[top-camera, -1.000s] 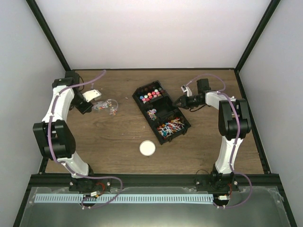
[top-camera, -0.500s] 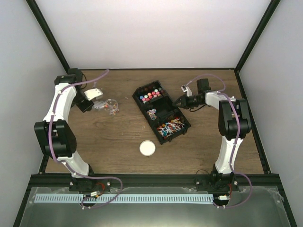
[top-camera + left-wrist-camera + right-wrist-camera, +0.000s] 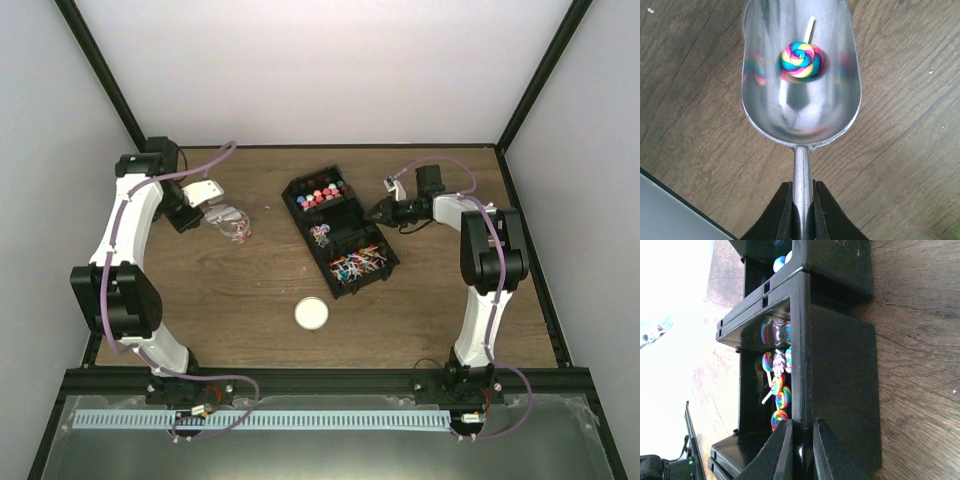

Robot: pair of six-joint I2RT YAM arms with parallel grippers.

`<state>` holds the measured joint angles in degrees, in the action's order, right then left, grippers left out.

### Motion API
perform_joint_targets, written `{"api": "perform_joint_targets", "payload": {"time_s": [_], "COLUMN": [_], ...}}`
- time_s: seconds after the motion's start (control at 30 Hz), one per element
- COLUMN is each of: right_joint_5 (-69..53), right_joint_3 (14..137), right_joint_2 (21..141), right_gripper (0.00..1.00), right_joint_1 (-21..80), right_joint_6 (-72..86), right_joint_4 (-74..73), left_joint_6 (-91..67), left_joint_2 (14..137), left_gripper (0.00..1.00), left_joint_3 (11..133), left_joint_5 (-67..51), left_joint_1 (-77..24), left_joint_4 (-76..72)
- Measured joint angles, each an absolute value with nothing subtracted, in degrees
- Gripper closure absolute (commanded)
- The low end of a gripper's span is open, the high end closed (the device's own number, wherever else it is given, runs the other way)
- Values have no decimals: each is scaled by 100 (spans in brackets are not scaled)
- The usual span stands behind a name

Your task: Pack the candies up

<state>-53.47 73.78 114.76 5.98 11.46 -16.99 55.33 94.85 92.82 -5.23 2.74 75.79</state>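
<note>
My left gripper (image 3: pixel 802 207) is shut on the handle of a metal scoop (image 3: pixel 800 100). One swirl lollipop candy (image 3: pixel 801 60) lies in the scoop's bowl. In the top view the left gripper (image 3: pixel 193 211) is at the back left, next to a small clear jar (image 3: pixel 233 223) holding a few candies. My right gripper (image 3: pixel 800 445) is shut on a wall of the black compartment tray (image 3: pixel 840 390). It is at the tray's right side in the top view (image 3: pixel 379 211). The tray (image 3: pixel 352 228) holds round candies (image 3: pixel 318 195) and swirl lollipops (image 3: pixel 355 265), which also show in the right wrist view (image 3: pixel 777 390).
A round white lid disc (image 3: pixel 312 314) lies on the wooden table in front of the tray. Black frame posts and grey walls bound the table at the back and sides.
The left gripper with the scoop has moved back and slightly right, beside the jar. The right gripper has dragged the tray a little back and turned it slightly.
</note>
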Motion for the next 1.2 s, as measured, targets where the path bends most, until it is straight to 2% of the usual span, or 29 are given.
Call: {"api": "perform_joint_targets", "payload": {"time_s": [0.27, 0.53, 0.67, 0.97, 1.2], "right_joint_5": [-5330, -5262, -5105, -4676, -4668], "right_joint_3": [7273, 7008, 6879, 6318, 6193], "right_joint_2": [11478, 11378, 11281, 10925, 10899], "right_gripper": [99, 99, 99, 99, 99], "right_joint_1": [637, 670, 733, 921, 926], "right_joint_6": [1424, 1732, 1909, 2508, 2711], "right_joint_4": [-1354, -869, -696, -84, 178], "left_joint_6": [5513, 5172, 5107, 4650, 4316], "left_joint_2": [9356, 9395, 9618, 9870, 10180], "left_gripper": [96, 96, 96, 96, 96], "left_joint_3": [9341, 10071, 10068, 9920, 9725], "left_joint_5": [-825, -919, -703, -213, 231], "left_joint_1": [-25, -2510, -3225, -4005, -4051], "left_joint_4": [7588, 7581, 7725, 7902, 7797]}}
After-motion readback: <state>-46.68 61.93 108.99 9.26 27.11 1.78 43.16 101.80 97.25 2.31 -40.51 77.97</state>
